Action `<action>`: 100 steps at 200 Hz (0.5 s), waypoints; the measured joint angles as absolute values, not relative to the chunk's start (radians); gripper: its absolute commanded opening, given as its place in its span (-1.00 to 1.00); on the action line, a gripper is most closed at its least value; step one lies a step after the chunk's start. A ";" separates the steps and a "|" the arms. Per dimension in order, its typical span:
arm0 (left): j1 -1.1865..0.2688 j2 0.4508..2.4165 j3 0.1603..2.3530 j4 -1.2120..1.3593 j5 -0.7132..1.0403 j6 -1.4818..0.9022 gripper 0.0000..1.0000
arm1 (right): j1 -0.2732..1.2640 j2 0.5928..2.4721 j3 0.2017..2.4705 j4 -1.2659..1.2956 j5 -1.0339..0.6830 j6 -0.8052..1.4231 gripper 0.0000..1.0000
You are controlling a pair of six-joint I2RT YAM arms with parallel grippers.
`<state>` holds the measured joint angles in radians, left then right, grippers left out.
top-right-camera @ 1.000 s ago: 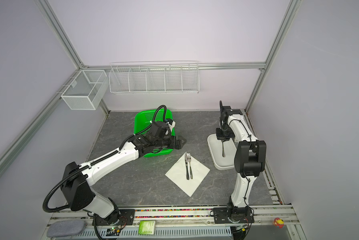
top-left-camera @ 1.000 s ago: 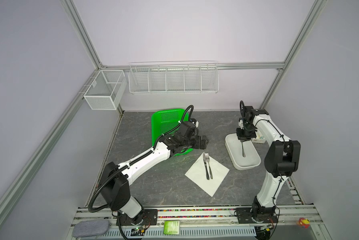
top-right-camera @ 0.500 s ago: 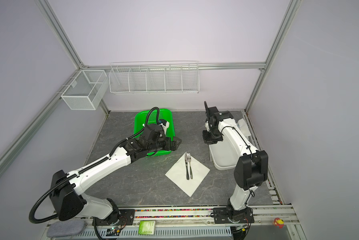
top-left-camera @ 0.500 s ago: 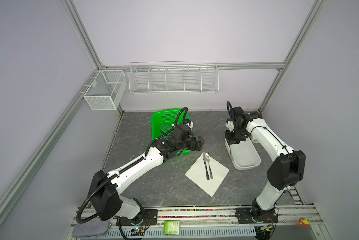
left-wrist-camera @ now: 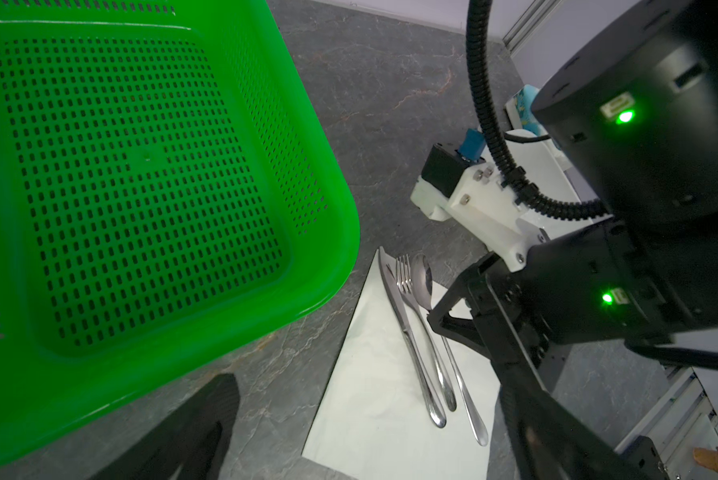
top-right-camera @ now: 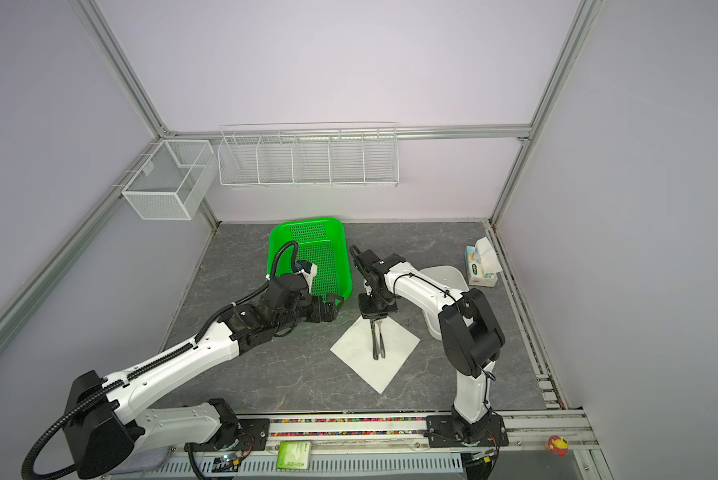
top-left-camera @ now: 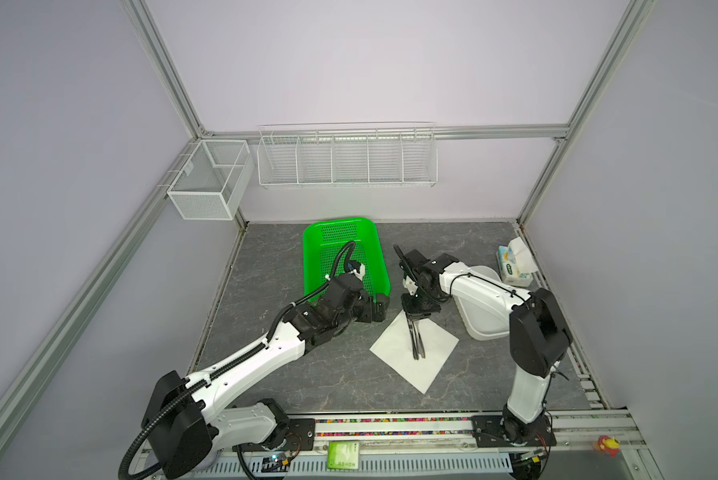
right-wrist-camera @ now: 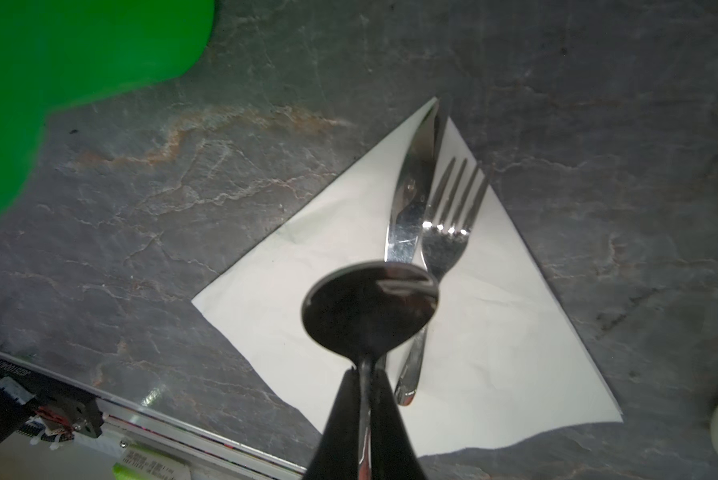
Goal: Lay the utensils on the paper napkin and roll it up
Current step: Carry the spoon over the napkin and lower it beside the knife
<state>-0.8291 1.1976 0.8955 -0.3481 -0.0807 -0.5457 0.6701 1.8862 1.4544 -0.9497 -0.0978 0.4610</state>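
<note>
The right gripper [right-wrist-camera: 365, 374] pinched the spoon [right-wrist-camera: 369, 307] by its handle; below it, the knife [right-wrist-camera: 411, 199] and fork [right-wrist-camera: 448, 224] lay on the paper napkin [right-wrist-camera: 494, 332]. The left gripper [top-left-camera: 381, 309] was spread wide beside the green basket [top-left-camera: 381, 257]. The rail label [right-wrist-camera: 153, 461] was unreadable.

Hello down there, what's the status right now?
Right tool shut on shiny silver metal spoon, over white paper napkin. Left tool open, empty. Silver metal knife and fork lying on napkin. Green perforated plastic basket nearby, not blocking.
</note>
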 measured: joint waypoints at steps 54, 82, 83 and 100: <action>-0.829 1.122 0.760 -0.305 -0.066 -0.588 0.98 | 0.716 1.946 1.409 -0.871 -0.078 0.525 -0.84; -0.829 1.108 0.740 -0.302 -0.054 -0.595 0.98 | 0.722 1.966 1.403 -0.854 -0.054 0.544 -0.84; -0.829 1.108 0.740 -0.302 -0.054 -0.595 0.98 | 0.722 1.967 1.403 -0.854 -0.052 0.545 -0.84; -0.829 1.103 0.739 -0.295 -0.051 -0.595 0.98 | 0.723 1.982 1.403 -0.849 -0.033 0.550 -0.84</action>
